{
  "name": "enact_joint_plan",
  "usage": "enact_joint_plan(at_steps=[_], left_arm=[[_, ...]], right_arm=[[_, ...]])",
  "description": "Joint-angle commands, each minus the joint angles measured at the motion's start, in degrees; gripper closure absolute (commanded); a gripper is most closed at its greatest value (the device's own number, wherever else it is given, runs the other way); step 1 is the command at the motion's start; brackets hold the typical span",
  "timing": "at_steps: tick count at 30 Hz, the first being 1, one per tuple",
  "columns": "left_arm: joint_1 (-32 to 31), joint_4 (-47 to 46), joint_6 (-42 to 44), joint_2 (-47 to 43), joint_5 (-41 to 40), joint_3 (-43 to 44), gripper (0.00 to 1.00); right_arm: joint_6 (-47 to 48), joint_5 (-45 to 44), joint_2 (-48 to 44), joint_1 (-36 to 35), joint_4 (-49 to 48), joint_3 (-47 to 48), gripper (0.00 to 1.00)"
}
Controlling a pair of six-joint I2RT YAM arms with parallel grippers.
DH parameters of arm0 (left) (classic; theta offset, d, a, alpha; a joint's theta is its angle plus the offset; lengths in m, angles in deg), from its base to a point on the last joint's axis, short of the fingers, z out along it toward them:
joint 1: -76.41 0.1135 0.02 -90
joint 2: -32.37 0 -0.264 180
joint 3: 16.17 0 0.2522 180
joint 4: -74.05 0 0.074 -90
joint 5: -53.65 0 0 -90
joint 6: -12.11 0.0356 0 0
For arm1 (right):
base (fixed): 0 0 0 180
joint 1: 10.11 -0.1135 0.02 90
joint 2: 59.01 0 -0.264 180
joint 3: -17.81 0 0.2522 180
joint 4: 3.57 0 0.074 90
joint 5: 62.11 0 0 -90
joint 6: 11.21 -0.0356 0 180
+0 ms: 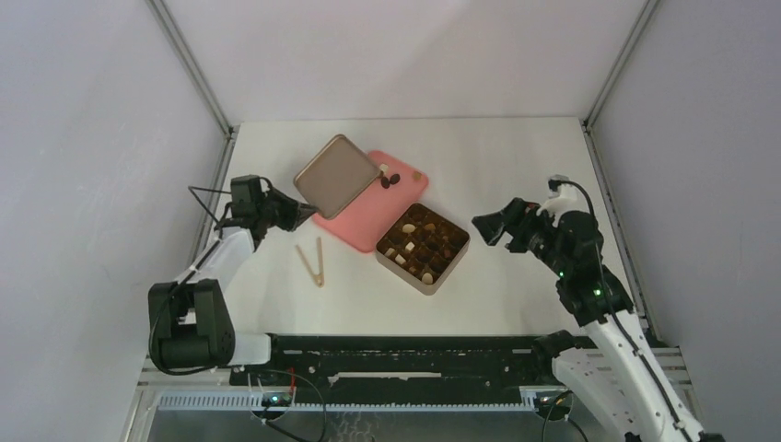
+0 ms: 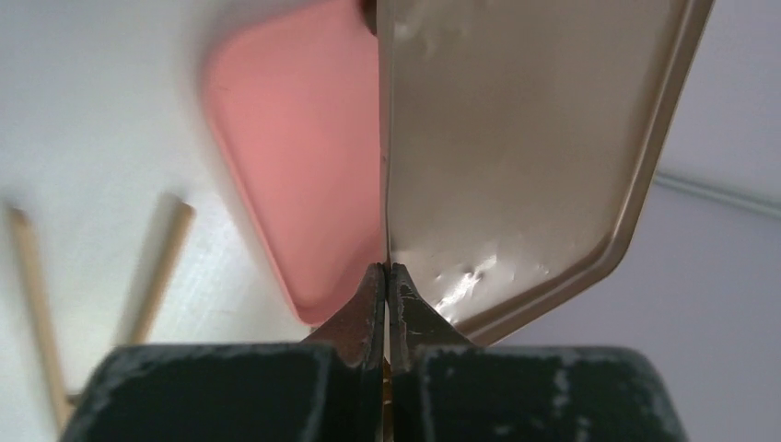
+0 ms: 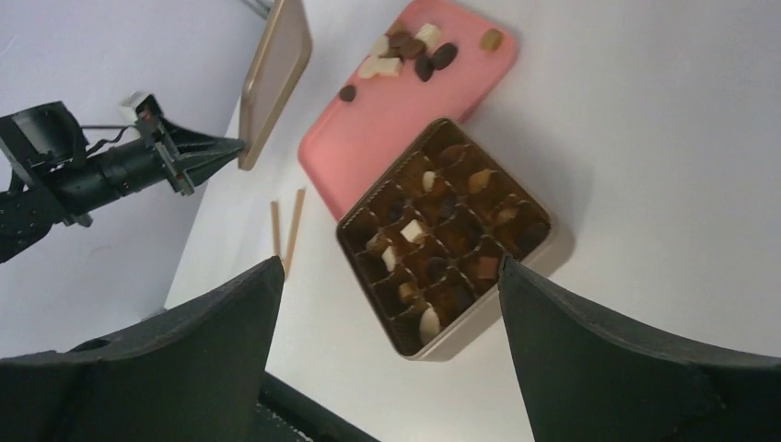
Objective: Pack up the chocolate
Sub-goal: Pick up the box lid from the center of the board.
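Right wrist view: right claw [image 3: 387, 269] spread wide, empty, facing the tin [image 3: 465, 327]; chocolate [image 3: 412, 230] partly in its grid just ahead, the rest on the pink tray [image 3: 368, 138] beyond. Left claw [image 3: 235, 145] clamped on the tan lid's [image 3: 276, 64] edge, lid tilted.

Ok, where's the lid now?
Top view, left of centre: the left gripper pinches the lid by its edge, tilted above the left end of the pink tray.
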Motion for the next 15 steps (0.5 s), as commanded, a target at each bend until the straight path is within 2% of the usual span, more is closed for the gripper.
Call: enact_joint_plan(at_steps=[1,6,15], left_arm=[[-3.67,-6.25,-1.69,-5.06,3.22,-1.01,1.0],[-8.84,-7.98,-2.79,-7.44,3.68,-1.85,1.0],[-17.41,-8.97,-3.17,-10.01,2.49,-1.87,1.0]], right_arm=[[-2.91,-3.55,4.96,-5.24,-7.47,4.9,0.05],[-3.49,-7.46,12.19,-11.4,-9.34,9.39,0.06],[-3.26,-10.68,24.99,-17.17,-12.17,19.17,0.07]])
